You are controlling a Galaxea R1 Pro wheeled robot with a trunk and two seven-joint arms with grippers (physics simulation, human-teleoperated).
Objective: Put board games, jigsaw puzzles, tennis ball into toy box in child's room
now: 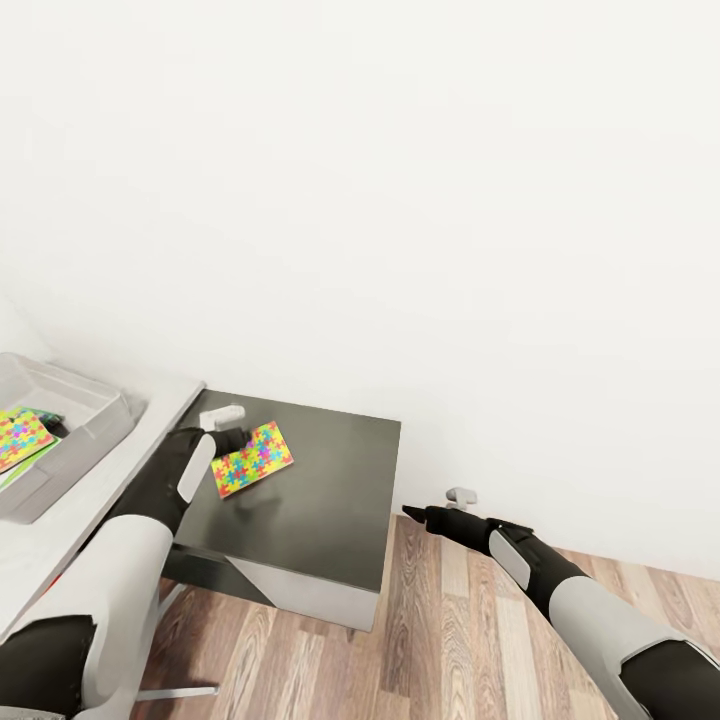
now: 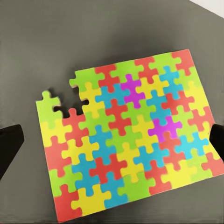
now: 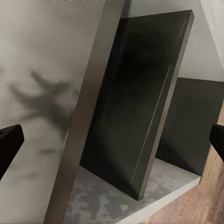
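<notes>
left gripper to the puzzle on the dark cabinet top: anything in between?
Nothing visible. The left gripper hangs open over the jigsaw puzzle, which lies flat and alone on the dark cabinet top; in the left wrist view the fingertips flank the panel with bare surface around it.

- No readable text, labels, brands or numbers anywhere.
- Jigsaw puzzle (image 2: 128, 135) on the dark surface (image 1: 330, 490): plain coloured pieces, no print.
- Toy box (image 1: 90, 425): unmarked.
</notes>
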